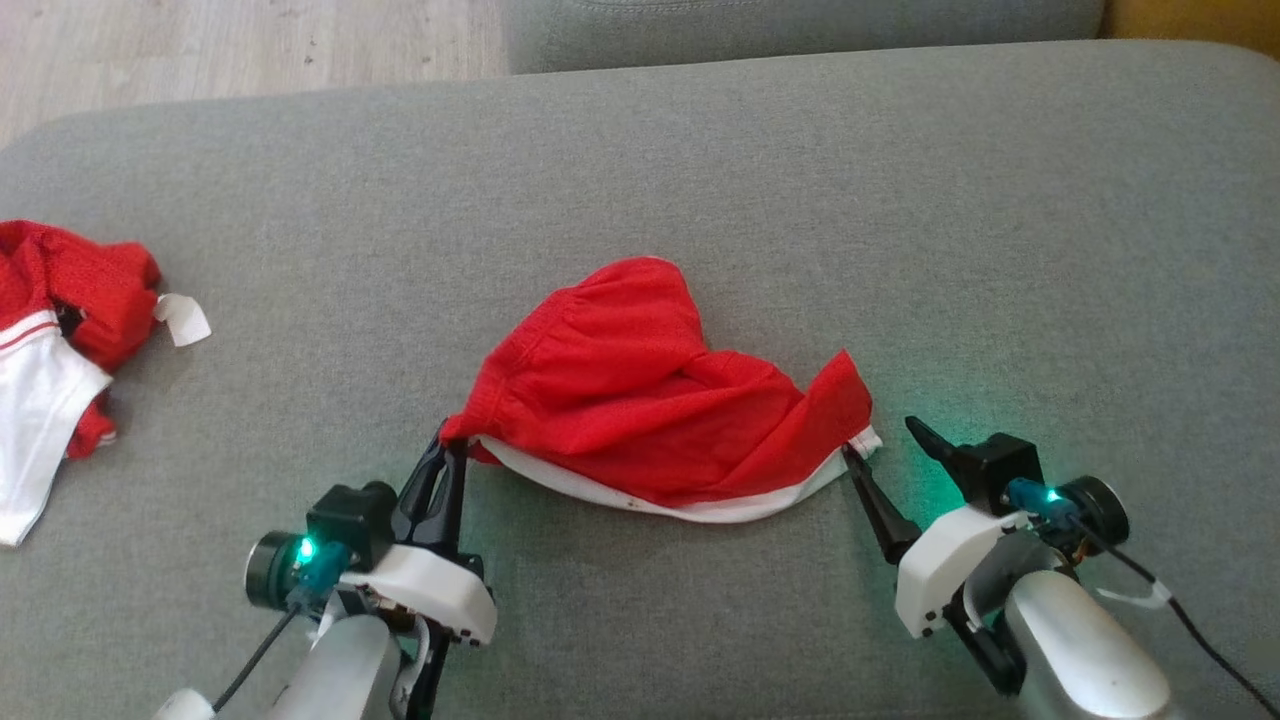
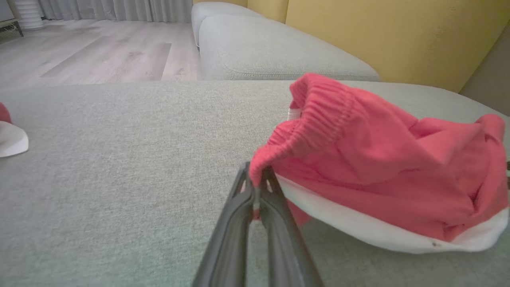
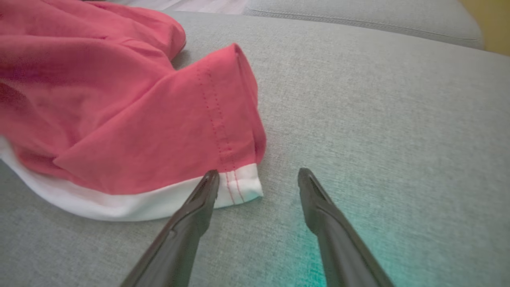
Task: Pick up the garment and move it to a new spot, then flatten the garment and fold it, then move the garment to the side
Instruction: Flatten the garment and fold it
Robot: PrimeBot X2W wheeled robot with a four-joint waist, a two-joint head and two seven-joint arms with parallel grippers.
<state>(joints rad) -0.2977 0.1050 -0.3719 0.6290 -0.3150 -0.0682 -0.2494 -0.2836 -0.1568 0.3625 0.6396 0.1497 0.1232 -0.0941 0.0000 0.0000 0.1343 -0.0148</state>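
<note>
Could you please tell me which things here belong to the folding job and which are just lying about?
In the job: the red garment, pinched at its waistband by the left gripper; the right gripper, open at its white hem corner.
Lying about: the red-and-white clothing at the left edge of the cushion.

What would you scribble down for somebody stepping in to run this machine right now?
Claws: the left claw is shut on the elastic corner of the red shorts. The right claw is open, one finger beside the white-hemmed corner, gripping nothing.
Things: the shorts lie crumpled mid-cushion on the grey sofa. Another red-and-white garment lies far left.
Done: one corner gripped. I cannot tell whether the shorts have already been moved.
Left: probably close the right claw on its corner, then spread flat, fold, move aside.
</note>
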